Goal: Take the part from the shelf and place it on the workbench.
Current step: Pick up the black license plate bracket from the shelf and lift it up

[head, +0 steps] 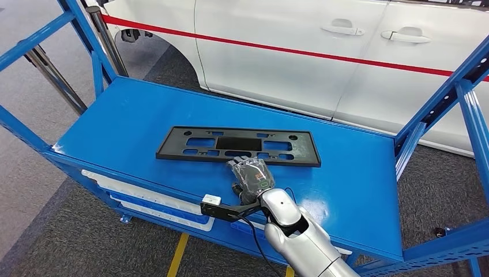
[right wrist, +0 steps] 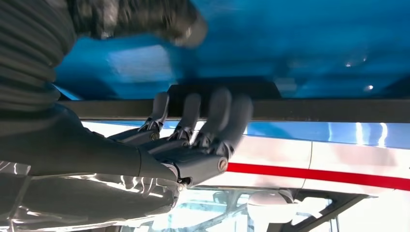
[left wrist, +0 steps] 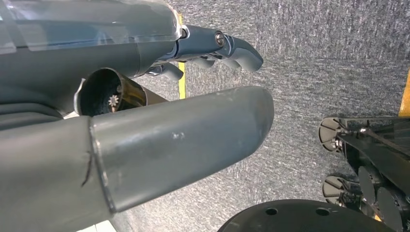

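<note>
The part [head: 236,144] is a flat black rectangular frame with cut-outs, lying on the blue shelf deck [head: 132,115]. My right hand [head: 252,176] reaches in from the near side and sits at the middle of the part's near edge. In the right wrist view the fingers [right wrist: 217,111] lie across the long black edge of the part [right wrist: 329,110], while the blurred thumb [right wrist: 183,24] stays apart over the blue deck. My left hand [left wrist: 169,130] hangs over grey carpet, fingers apart and holding nothing.
A white car [head: 288,52] with a red stripe stands right behind the shelf. Blue uprights [head: 473,115] frame the shelf's right end and its left end [head: 86,34]. Chrome posts [head: 52,75] stand at the far left. A yellow floor line [head: 179,254] runs below the shelf front.
</note>
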